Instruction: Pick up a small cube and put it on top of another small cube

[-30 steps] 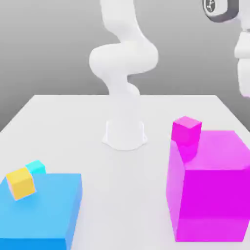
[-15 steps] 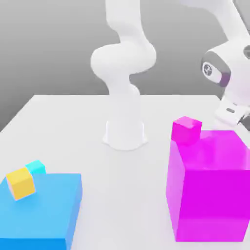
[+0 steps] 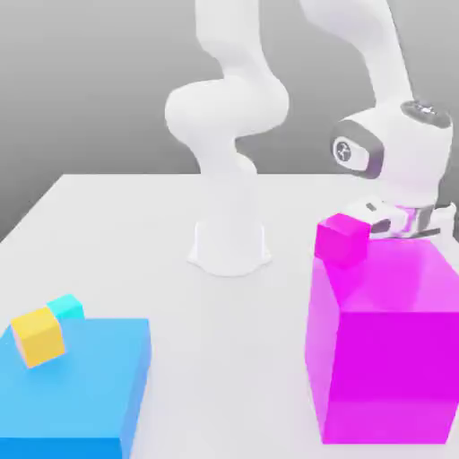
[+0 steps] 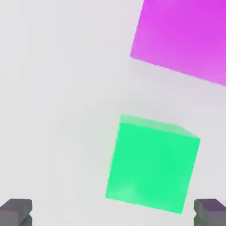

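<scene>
A small bright green cube (image 4: 152, 165) lies on the white table in the hand view, a little to one side of the line between my two dark fingertips (image 4: 16, 212). My gripper (image 4: 113, 214) is open, its fingers standing wide apart above the cube without touching it. In the exterior view the white hand (image 3: 402, 220) hangs low behind the big magenta block (image 3: 381, 350), which hides the fingers and the green cube. The same magenta block (image 4: 185, 37) shows close beside the green cube.
A small magenta cube (image 3: 342, 239) sits on the big magenta block's far corner, next to the hand. At the exterior view's left, a small yellow cube (image 3: 38, 336) rests on a big blue block (image 3: 76, 385), with a small cyan cube (image 3: 66, 307) behind. The arm's base (image 3: 229, 246) stands mid-table.
The arm has swung down from the upper right of the exterior view and toward the left, ending low behind the big magenta block. The cubes have not moved.
</scene>
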Robot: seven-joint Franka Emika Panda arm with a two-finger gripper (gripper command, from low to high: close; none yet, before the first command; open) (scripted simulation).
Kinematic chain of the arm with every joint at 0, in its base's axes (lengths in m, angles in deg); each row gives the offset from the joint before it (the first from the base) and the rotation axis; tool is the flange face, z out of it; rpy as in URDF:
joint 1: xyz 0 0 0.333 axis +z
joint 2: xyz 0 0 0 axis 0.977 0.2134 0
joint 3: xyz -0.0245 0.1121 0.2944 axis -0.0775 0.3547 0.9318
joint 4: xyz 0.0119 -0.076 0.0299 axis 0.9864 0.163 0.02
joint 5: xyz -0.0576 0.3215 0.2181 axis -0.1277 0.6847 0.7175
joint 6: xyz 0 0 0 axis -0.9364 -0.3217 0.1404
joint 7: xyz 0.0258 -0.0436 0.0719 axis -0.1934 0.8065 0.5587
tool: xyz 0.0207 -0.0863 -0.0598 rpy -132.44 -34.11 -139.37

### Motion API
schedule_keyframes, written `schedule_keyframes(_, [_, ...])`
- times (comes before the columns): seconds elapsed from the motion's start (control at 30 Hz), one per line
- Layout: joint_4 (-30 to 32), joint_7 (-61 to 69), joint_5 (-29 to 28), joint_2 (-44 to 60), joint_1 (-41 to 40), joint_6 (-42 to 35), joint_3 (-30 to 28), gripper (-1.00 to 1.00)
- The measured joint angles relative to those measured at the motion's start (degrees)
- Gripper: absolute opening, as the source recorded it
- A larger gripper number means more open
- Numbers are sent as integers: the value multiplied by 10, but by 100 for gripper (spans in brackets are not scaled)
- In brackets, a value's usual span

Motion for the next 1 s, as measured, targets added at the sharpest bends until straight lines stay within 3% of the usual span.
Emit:
schedule_keyframes(0.13, [20, -91, -59, 4, -20, 39, 5, 0])
schedule_keyframes(0.43, [3, -162, -146, 66, -21, 90, -13, 0])
schedule_keyframes(0.8, [-7, -249, -270, 162, 66, 168, -134, 0])
schedule_keyframes(0.83, [-7, -252, -275, 170, 76, 175, -145, -100])
schedule_keyframes(1.0, [-7, -253, -276, 170, 75, 176, -145, -100])
